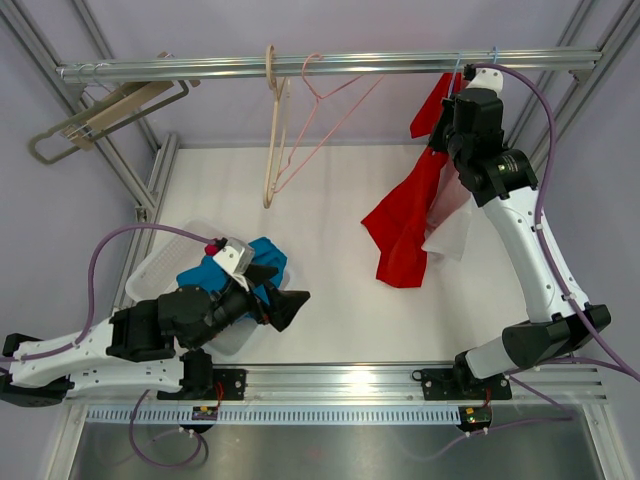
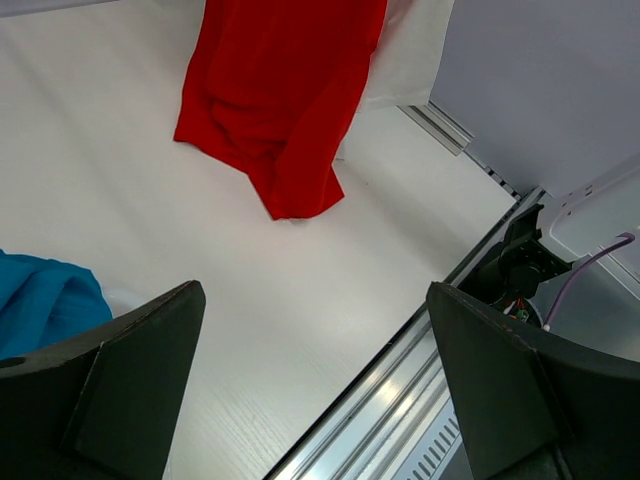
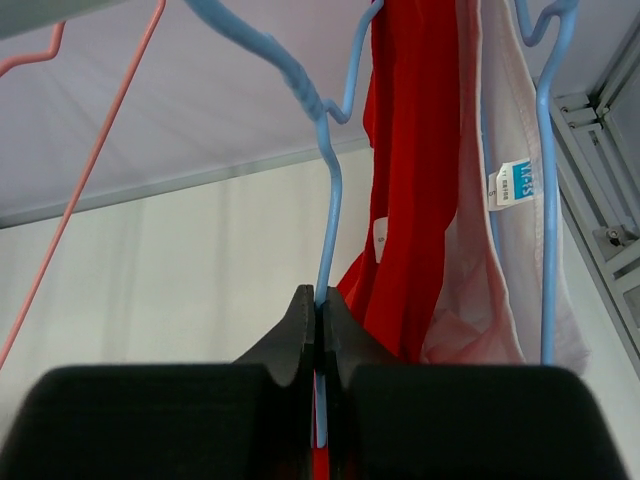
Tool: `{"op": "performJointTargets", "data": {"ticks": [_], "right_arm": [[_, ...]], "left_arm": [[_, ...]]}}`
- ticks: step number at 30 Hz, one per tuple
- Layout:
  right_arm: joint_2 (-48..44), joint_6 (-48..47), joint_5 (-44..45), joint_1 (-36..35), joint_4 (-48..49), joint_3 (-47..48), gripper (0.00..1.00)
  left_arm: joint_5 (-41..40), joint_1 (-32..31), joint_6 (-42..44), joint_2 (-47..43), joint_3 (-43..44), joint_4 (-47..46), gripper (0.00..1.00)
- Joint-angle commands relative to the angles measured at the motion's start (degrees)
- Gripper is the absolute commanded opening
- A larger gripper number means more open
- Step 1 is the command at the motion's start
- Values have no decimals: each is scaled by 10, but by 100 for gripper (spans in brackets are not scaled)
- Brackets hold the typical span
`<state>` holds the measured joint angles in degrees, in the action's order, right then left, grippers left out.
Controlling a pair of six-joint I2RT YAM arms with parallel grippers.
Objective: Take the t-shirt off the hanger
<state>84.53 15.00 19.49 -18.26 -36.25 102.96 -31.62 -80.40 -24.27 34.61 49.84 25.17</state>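
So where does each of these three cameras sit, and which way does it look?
Top view: fixed above and behind, looking down on the table; shows the left arm and right arm.
Left wrist: on the left arm, looking across the table at the red t-shirt; open left gripper shows.
Right wrist: on the right arm, looking forward and slightly down past the blue hanger; right gripper shut on it.
Shared: all three show the red t-shirt.

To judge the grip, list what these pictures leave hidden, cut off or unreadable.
Right wrist view: the black body of the right hand hides the lower blue hanger and red t-shirt.
Top view: the right arm covers most of the hanger.
Left wrist view: the top edge cuts off the t-shirt, the left edge the blue cloth.
Right wrist view: the white garment's label is too small to read.
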Motion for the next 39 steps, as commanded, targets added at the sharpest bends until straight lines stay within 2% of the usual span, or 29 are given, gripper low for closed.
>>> {"op": "performJointTargets", "data": {"ticks": [1, 4, 10, 13, 20, 23, 27, 29, 34, 39], "right_arm": [[-14, -7, 9, 3, 23, 19, 0], [-31, -9, -5, 4, 45, 22, 0], [-90, 0, -112, 4, 113, 1, 0], [-105, 5, -134, 3, 126, -19, 0], [-170, 50, -155, 3, 177, -182, 0], [-216, 103, -175, 2, 226, -262, 0], [-270, 132, -162, -23, 260, -336, 0], [-287, 136, -141, -60, 265, -350, 0], [-310, 141, -67, -160, 252, -333, 0], [-328, 143, -47, -201, 249, -321, 0]], "left_arm": [[8, -2, -5, -2, -5, -37, 99], [12, -2, -4, 5, -4, -42, 99], [25, -2, -2, 19, -1, -56, 99], [27, -2, -4, 22, -4, -62, 99], [54, -2, 2, 54, 9, -83, 99], [74, -2, 5, 92, 19, -91, 99], [100, -2, 5, 150, 22, -115, 99], [116, -2, 6, 188, 24, -140, 99], [146, -2, 20, 274, 71, -190, 99], [144, -3, 34, 354, 116, -215, 99]]}}
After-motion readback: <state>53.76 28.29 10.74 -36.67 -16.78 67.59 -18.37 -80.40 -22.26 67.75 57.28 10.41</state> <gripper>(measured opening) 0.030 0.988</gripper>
